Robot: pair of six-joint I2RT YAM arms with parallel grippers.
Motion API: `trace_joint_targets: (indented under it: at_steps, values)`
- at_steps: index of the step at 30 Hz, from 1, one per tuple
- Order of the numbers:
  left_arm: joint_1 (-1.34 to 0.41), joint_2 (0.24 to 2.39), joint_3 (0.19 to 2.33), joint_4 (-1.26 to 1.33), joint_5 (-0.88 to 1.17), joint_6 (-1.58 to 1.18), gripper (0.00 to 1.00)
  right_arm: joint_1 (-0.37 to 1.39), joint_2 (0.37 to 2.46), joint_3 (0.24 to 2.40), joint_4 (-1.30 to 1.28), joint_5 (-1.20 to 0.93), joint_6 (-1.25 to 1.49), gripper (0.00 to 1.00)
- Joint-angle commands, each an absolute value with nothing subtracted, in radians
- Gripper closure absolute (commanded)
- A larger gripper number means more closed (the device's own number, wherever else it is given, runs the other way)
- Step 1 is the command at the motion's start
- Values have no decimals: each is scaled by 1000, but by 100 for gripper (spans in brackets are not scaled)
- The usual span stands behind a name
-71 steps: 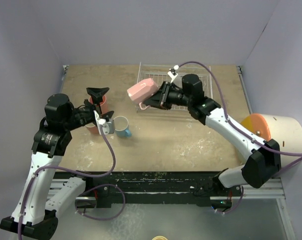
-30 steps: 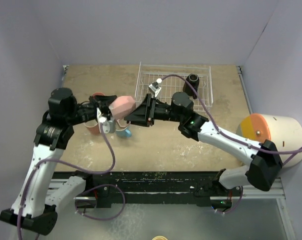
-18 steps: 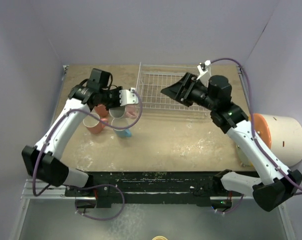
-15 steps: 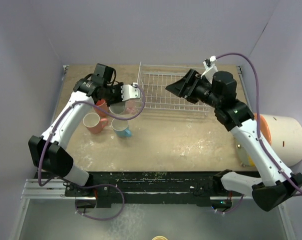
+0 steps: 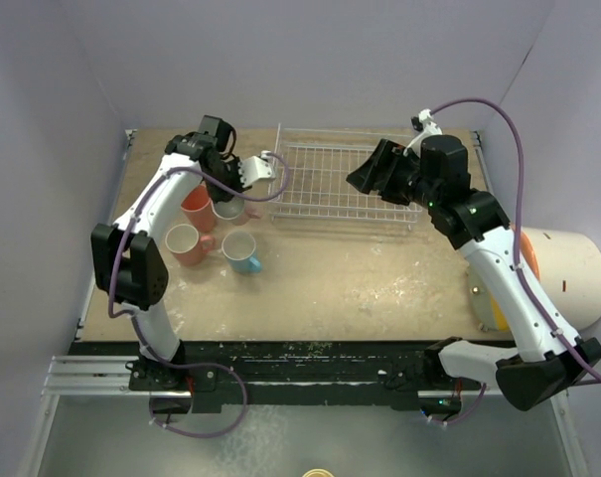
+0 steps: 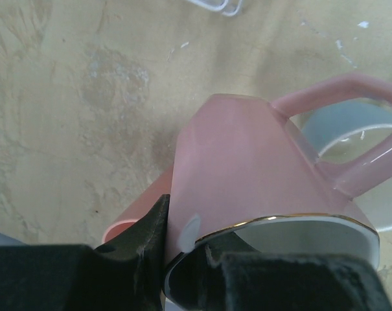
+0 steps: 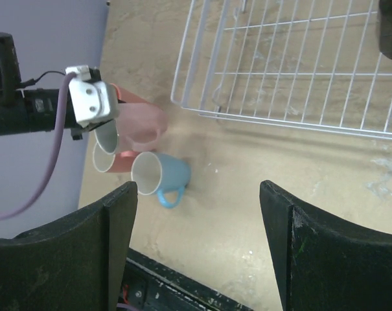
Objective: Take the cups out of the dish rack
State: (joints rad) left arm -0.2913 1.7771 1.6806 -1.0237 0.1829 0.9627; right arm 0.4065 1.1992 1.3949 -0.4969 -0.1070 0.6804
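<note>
**Pink cup gripped beside the rack, right arm idle above it**

Over on the left side of the table (image 5: 360, 278), the left gripper (image 6: 179, 249) has the pink cup (image 6: 247, 162) clamped by its rim. One finger (image 6: 144, 236) presses the outer wall and the other is tucked inside the pale mouth. The handle sticks out away from the fingers. I cannot tell whether the cup's base is touching the tabletop.

It is just off the left end of the dish rack (image 5: 325, 184), outside the wires, in among the other unloaded cups. The light blue cup (image 5: 242, 248) is just beside it on the near side and shows through the loop of the pink handle in the left wrist view. The far salmon cup (image 5: 196, 206) is close on its left, and the near salmon cup (image 5: 184, 241) sits a little nearer the arm bases.

The right gripper (image 7: 197, 191) hangs over the rack's right half with its fingers spread wide — nothing between them. From its camera, the rack's grid looks bare except for the black cup (image 7: 391, 29), which is cut off at the frame's corner.
</note>
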Motion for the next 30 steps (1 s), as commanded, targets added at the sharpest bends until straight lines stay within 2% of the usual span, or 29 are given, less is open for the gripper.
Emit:
trace_joint_targets:
  at_steps: [1,9,26,28,29,30]
  values:
    - [-259,1844,1793,-1054,215,902,100,396,1188,1442,-515,-63,632,22]
    - [-259,2000,1850,-1128,218,898,100,392,1184,1437,-531,-40,619,22]
    - [-261,2110,1812,-1087,210,892,100,372,1196,1450,-551,-9,597,21]
    - [-262,2113,1813,-1088,211,890,95,370,1202,1452,-553,-3,592,21]
    - [-262,2111,1812,-1085,211,888,88,368,1204,1453,-553,1,587,21]
    - [-262,2104,1813,-1076,209,884,78,367,1207,1454,-554,6,583,21]
